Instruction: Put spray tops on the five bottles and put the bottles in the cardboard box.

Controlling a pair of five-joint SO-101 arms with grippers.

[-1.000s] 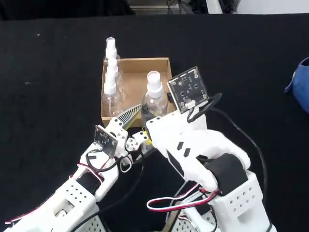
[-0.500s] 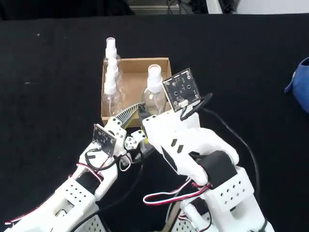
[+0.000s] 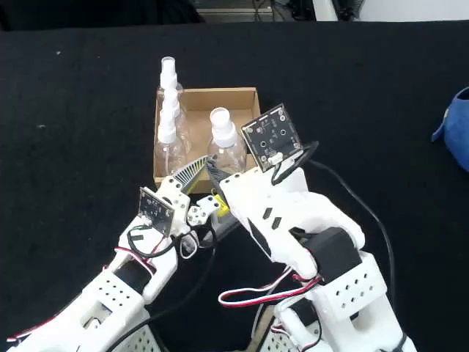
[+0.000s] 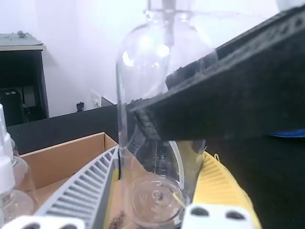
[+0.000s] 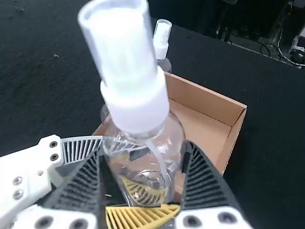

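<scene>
1. Step in hand, as I read it: boxing up a capped bottle. The clear round-shouldered plastic bottle already wears its white cylindrical spray top, so the capping is done on this one.
2. The right gripper has its black ribbed jaws clamped on either side of the bottle's body. It holds the bottle upright over the near half of the shallow brown cardboard box. I can't tell whether the base is touching the box floor.
3. The left gripper, the grey-and-yellow one, sits low by the bottle's base at the box's near wall. Honestly can't tell whether it's gripping or just loose around it.
4. Three matching clear bottles with white tops stand in a row along one side wall of the box, near the held bottle but apart from it.
5. Next move, my guess: lower it straight down, let go, and back out without clipping that row or the box wall.
6. Handling: the bottle looks smooth, glossy and empty, so it's light and tippy. The ribbed pads should help with grip. The box is thin, matte card and could slide on the black cloth-covered table if bumped.
</scene>
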